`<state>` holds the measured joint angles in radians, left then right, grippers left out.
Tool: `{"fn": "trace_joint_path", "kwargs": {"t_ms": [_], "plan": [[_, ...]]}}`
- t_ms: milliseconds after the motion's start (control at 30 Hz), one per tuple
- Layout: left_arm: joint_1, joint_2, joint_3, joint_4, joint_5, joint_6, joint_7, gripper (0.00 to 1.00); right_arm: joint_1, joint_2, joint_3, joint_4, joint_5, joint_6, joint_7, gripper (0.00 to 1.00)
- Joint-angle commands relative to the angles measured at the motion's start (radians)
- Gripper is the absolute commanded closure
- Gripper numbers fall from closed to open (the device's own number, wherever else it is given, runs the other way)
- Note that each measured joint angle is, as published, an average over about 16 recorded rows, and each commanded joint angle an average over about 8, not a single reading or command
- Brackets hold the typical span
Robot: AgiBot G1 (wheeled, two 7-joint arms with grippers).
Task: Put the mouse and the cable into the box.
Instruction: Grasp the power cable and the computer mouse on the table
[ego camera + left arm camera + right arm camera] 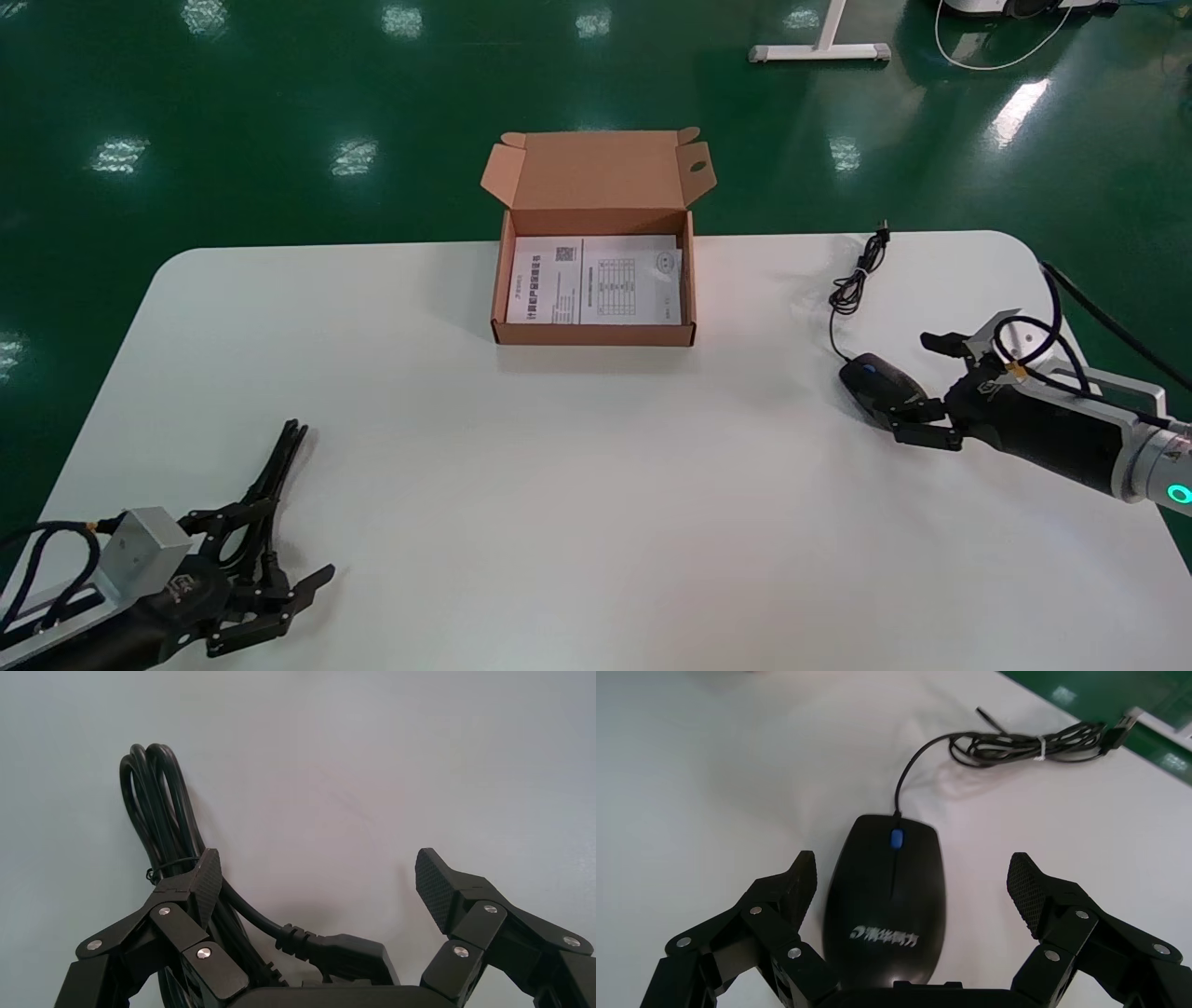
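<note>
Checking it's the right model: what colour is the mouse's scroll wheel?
The scroll wheel is blue, on a black mouse; the right wrist view shows it best.

The middle and near edge of the table (596,485) lie bare. At the far edge the cardboard box (596,334) stands open-topped, its lid (596,172) upright behind the opening.

It looks like a lab hall: glossy green floor (233,84) mirroring ceiling lights, a white worktable (577,485).
</note>
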<state>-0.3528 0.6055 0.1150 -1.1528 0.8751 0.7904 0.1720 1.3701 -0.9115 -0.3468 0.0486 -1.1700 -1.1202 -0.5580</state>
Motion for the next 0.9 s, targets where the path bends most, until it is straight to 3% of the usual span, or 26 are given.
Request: {"fn": "trace_joint_path", "kwargs": {"t_ms": [33,567,900], "plan": [[0.003,0.001,-0.003,0.004,-0.003,0.000,0.005,0.00,0.001,-0.001,-0.001,-0.007,-0.001,-0.001,-0.005,0.00],[-0.007,-0.007,-0.061,-0.017,-0.012,-0.027,0.084,0.00,-0.007,-0.001,0.000,-0.039,0.000,-0.005,-0.017,0.00],[0.012,-0.018,-0.055,0.001,0.029,-0.063,0.112,0.00,-0.021,0.005,0.004,-0.049,0.006,-0.009,-0.022,0.00]]}}
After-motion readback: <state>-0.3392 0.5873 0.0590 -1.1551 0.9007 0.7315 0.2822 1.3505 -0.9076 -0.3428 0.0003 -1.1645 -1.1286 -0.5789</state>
